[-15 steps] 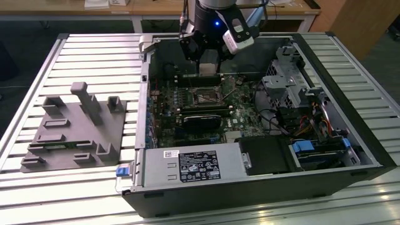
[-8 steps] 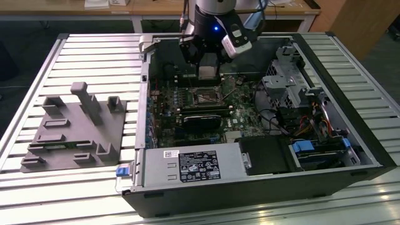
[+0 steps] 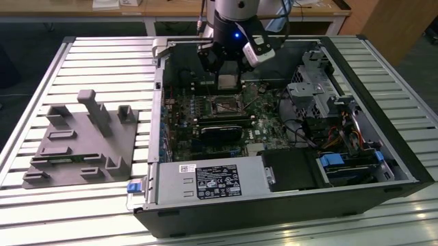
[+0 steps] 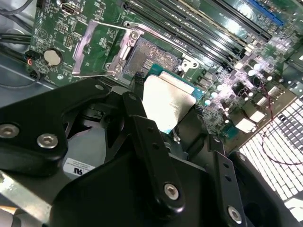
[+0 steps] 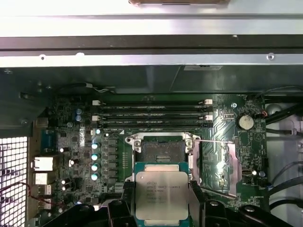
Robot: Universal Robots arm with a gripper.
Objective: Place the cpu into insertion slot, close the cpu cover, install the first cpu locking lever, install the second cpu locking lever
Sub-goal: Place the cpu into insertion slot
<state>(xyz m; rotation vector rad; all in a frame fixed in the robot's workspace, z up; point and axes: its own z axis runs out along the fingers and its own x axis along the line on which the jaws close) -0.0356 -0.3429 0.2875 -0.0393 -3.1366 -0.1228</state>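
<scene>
The cpu (image 5: 162, 196) is not in the insertion slot (image 5: 163, 153). It hangs above the slot. Its metal top faces the wrist and it is held flat, roughly parallel to the board, likely so it can go down level onto the contacts. The gripper (image 5: 162, 201) is clamped on two opposite edges of the cpu, leaving the top and underside free. The slot's dark centre is bare, and the cpu cover (image 5: 215, 165) lies swung open beside it, clear of the opening. In the exterior view the arm drops almost straight down into the open computer case (image 3: 287, 205), wrist vertical, with the gripper (image 3: 228, 84) just above the slot (image 3: 226, 106). The case lies on a slatted worktop (image 3: 102, 51).
</scene>
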